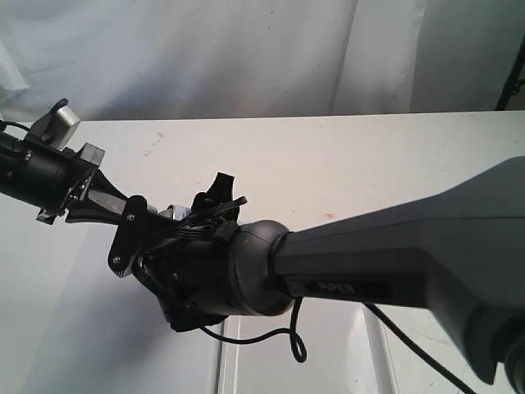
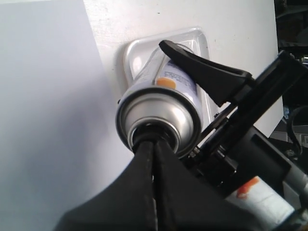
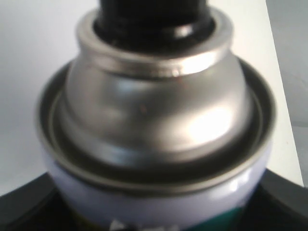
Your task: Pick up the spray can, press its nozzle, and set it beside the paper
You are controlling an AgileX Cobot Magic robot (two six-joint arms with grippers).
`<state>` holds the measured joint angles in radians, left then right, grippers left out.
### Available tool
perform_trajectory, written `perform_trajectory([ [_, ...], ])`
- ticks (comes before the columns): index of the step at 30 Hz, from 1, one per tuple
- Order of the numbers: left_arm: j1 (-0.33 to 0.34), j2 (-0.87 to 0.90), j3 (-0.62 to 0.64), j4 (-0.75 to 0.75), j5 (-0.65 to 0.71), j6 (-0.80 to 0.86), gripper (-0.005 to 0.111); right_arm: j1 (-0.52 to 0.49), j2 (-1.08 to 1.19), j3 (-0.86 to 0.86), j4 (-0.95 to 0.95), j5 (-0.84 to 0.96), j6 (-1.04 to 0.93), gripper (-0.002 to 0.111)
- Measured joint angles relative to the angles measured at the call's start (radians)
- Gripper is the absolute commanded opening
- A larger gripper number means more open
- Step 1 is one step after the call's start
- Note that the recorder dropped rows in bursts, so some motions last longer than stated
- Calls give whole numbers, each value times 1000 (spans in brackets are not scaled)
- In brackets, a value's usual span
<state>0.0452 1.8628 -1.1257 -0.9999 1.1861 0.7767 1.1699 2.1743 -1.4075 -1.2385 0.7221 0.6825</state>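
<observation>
My right gripper [image 3: 151, 208] is clamped on the body of the spray can [image 2: 166, 113], while my left gripper [image 2: 153, 145], jaws fully together, bears on its nozzle [image 3: 154, 21].

**Held spray can [image 2: 163, 113] hanging over tray [image 2: 203, 37], paper [image 2: 48, 120] lying alongside**

The spray can is hanging above the tray, sitting between the fingers of the right gripper [image 1: 182, 220], with the tips of the left gripper [image 2: 154, 143] touching the nozzle [image 3: 149, 24]. The paper is lying on the table [image 1: 328, 156], just beside the tray.
</observation>
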Motion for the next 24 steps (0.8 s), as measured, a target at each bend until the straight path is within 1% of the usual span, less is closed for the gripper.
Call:
perform_trajectory([
  [5, -8, 27, 0, 0, -5, 0, 0, 0, 0, -3, 5, 11, -2, 0],
  [24, -8, 27, 0, 0, -15, 2, 0, 0, 0, -3, 9, 4, -2, 0],
])
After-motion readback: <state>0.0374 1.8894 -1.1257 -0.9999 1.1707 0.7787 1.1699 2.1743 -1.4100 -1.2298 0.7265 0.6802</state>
